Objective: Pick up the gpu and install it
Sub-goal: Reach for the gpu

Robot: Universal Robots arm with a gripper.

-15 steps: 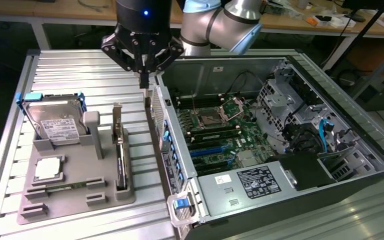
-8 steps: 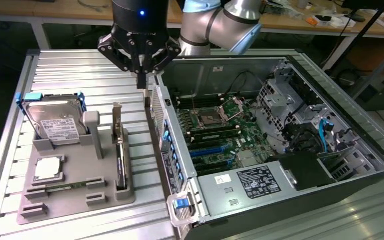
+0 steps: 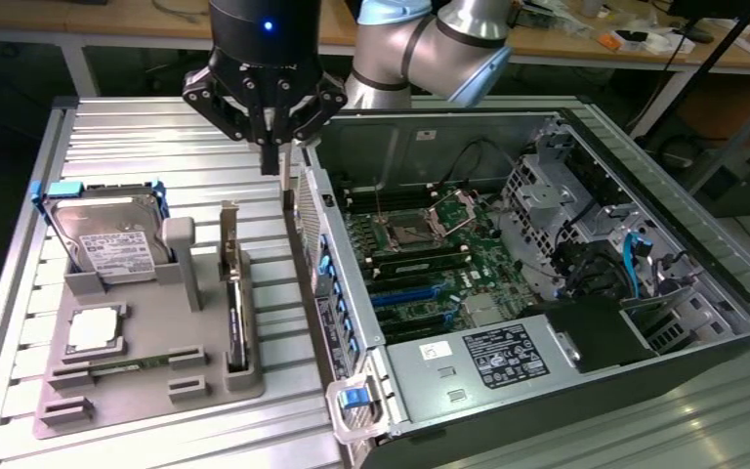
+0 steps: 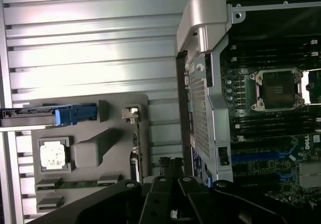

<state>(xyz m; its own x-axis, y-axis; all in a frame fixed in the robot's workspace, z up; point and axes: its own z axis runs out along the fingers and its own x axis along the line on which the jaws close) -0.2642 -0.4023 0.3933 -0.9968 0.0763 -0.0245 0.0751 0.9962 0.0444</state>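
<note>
Ribbed aluminium surface (image 3: 141, 147) under everything. On the exterior view's right, open black-and-silver computer tower case (image 3: 440, 147) lying on its side, green motherboard (image 3: 414, 256) exposed inside. Silver and pale-blue robot arm (image 3: 428, 49) above the case's far wall.

Grey plastic holder tray (image 3: 153, 391) on the exterior view's left, just beside the case. Silver hard drive (image 3: 108, 249) with white label, propped upright at the tray's far end.

Thin flat gpu (image 3: 234, 313) with silver metal bracket, standing on edge in the tray slot nearest the case, bracket end at the far side.

Black fingers (image 3: 270, 156) pressed together, gripping nothing. Hang above the gap between tray and case, near the gpu's bracket end but clear of it.

Small square silver CPU chip (image 3: 95, 330) flat in a tray pocket. Narrow green memory stick (image 3: 128, 366) lying in the slot just in front.
</note>
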